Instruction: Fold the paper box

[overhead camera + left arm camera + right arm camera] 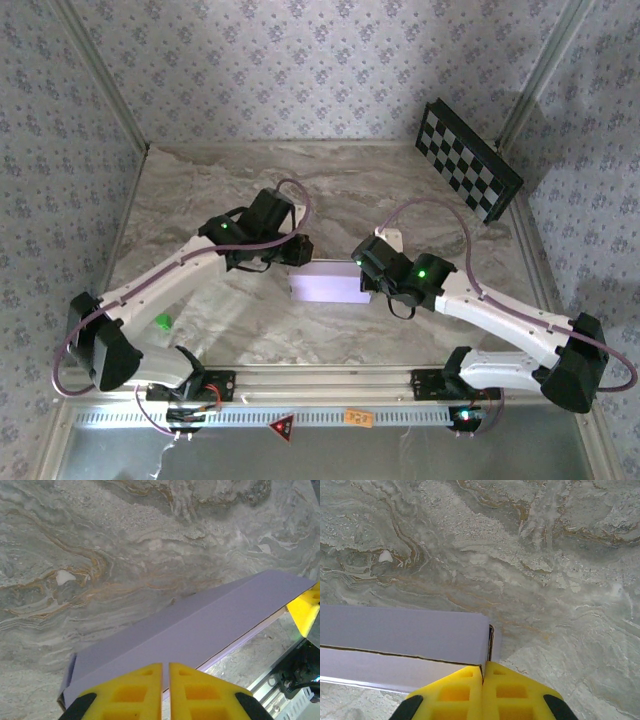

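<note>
Arms: your left arm [165, 268] and right arm [505, 318] wear white shells along their long links.
Joints: black housings sit at the shoulders, elbows and wrists, and you can spot a green light near each wrist.
Cables: dull mauve cables [430, 201] loop along both arms.
Bases: black blocks, with red wires at the left one.
End effectors: your left end effector [165, 666] and right end effector [483, 667] have yellow fingers with square recesses and black mounts behind.
</note>
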